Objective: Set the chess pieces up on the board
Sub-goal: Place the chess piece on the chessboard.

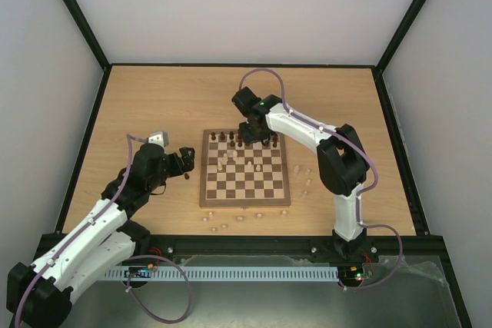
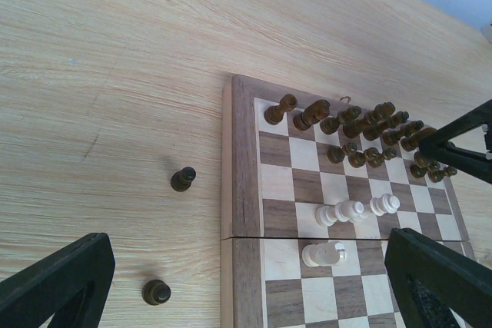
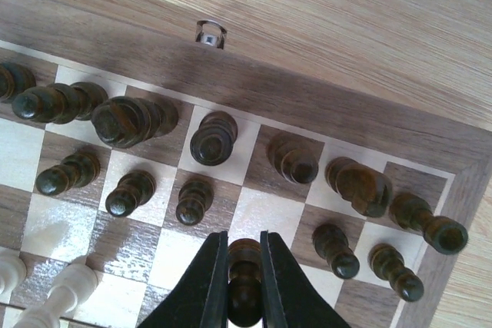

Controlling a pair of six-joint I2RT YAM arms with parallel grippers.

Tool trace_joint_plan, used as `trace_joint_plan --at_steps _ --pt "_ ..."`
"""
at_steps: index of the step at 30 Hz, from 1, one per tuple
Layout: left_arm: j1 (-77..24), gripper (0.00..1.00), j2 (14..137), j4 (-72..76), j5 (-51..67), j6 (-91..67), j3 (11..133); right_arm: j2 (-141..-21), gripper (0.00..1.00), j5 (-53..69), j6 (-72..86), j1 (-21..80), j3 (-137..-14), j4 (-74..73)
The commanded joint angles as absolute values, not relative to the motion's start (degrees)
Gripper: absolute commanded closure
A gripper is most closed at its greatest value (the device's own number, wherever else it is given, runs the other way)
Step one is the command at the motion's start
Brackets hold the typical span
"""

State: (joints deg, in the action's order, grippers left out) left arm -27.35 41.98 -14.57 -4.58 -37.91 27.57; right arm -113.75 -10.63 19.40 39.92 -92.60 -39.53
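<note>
The right claw (image 3: 244,245) is pinching a small dark brown turned wooden pawn (image 3: 244,289) by its neck, over the far rows of the checkered wooden chessboard (image 3: 307,90). These pieces are looking light, stiff, smooth and tippy; I'd be gripping them just under the head. Five other dark pawns are standing alongside, but the back row is too bunched to count. The left claw (image 1: 184,161) is hanging wide open over the pale wooden counter (image 2: 115,74), where two loose dark pieces (image 2: 183,179) are waiting. Several pale beige pieces (image 2: 338,211) are sitting mid-board.
</note>
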Motion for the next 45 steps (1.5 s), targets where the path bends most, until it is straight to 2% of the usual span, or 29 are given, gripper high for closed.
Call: trace_joint_plan --at_steps 1,35,45 --pt "-27.42 0.01 41.85 -14.06 -5.36 -37.31 27.53 -116.04 0.99 -11.08 19.16 39.62 -91.38 -39.61" --pt "-27.42 0.00 42.01 -13.82 -5.19 -37.73 27.36 -117.06 0.98 -8.62 18.90 37.84 -87.37 -35.51" --pt "-27.42 0.01 42.51 -13.38 -4.93 -37.69 27.29 -116.34 0.87 -8.94 18.98 37.80 -87.33 -36.27"
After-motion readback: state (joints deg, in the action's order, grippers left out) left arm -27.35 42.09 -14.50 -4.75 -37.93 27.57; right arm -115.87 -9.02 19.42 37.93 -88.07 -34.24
